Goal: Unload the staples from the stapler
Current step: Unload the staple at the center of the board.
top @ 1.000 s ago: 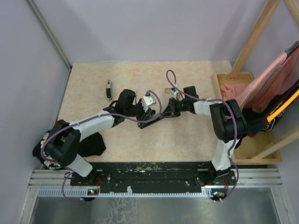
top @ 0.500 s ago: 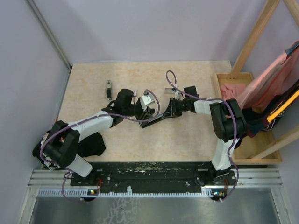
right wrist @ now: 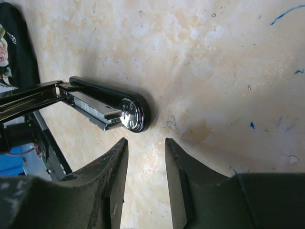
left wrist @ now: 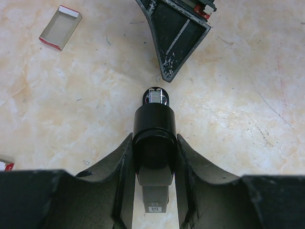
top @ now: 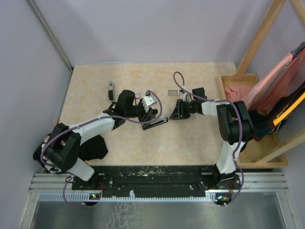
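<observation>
Looking from above, you see your left gripper (top: 147,115) closed on the raised top cover of the stapler (top: 157,124). The stapler is low at the table (top: 190,143), with its front end pointing toward the right arm; I cannot tell if it touches the surface. In the left wrist view the two fingers (left wrist: 121,162) press on both sides of the black cover, and the chrome nose (left wrist: 156,97) is free in front of them. Your right gripper (top: 175,114) is near that nose but apart from it. Its fingers stand with a small gap and nothing is between them. The right wrist view shows a grey metal channel (right wrist: 93,107) over the stapler's black base. The staples are too small to make out, so I cannot say if any strip sits in the channel. A small red-and-white box (top: 171,93) lies on the table beyond the right gripper.
</observation>
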